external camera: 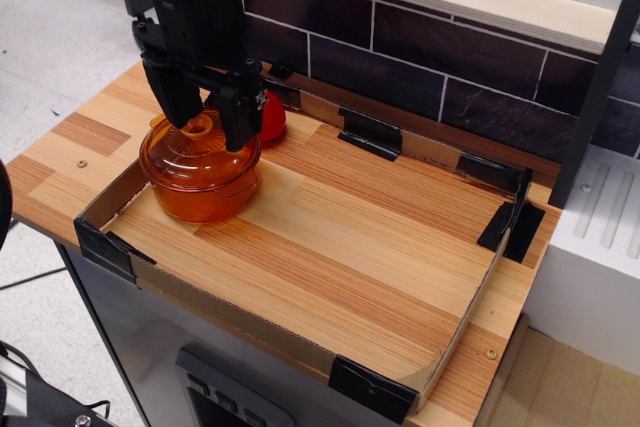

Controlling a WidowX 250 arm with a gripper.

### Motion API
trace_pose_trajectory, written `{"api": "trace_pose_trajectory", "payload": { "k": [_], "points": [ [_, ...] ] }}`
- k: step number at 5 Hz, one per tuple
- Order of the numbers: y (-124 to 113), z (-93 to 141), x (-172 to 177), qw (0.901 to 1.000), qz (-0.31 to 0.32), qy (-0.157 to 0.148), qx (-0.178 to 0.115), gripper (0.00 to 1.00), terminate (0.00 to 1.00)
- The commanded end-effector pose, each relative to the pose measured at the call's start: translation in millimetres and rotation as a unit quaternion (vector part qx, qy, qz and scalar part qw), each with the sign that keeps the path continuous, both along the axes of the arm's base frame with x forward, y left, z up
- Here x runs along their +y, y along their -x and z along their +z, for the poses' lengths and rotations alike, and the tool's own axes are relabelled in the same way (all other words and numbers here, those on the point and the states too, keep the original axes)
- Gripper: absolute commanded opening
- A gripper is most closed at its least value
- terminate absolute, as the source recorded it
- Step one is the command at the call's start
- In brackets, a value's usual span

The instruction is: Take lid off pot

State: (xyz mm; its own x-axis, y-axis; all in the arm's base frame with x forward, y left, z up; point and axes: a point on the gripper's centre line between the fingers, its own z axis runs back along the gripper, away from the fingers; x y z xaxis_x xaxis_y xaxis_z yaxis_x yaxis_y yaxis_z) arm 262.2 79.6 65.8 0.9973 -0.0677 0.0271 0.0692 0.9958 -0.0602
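The amber-orange glass pot (200, 192) stands at the left end of the cardboard-walled tray. Its domed amber lid (190, 155) sits on it, with a paler yellow knob (198, 127) at its centre. My black gripper (208, 127) hangs right over the lid, open, with one finger (177, 107) to the left of the knob and the other (238, 127) to its right. The fingertips reach down to about the knob's height. I cannot tell whether they touch the lid.
A red ball (270, 117) lies just behind and right of the pot, partly hidden by the gripper. The low cardboard wall (112, 197) with black taped corners (368, 132) rings the wooden table (360, 237). A dark tiled wall (440, 57) runs behind.
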Motion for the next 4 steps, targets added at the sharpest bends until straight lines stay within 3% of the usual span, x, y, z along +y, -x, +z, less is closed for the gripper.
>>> {"api": "trace_pose_trajectory", "payload": {
  "k": [1, 3, 4],
  "points": [
    [-11.3, 3.4, 14.1, 0.9998, 0.000, -0.016, -0.011, 1.00, 0.00],
    [-11.2, 3.2, 21.3, 0.9998, 0.003, -0.018, -0.010, 1.00, 0.00],
    [-9.8, 0.2, 19.8, 0.9998, -0.005, -0.018, -0.010, 0.00, 0.00]
  ]
}}
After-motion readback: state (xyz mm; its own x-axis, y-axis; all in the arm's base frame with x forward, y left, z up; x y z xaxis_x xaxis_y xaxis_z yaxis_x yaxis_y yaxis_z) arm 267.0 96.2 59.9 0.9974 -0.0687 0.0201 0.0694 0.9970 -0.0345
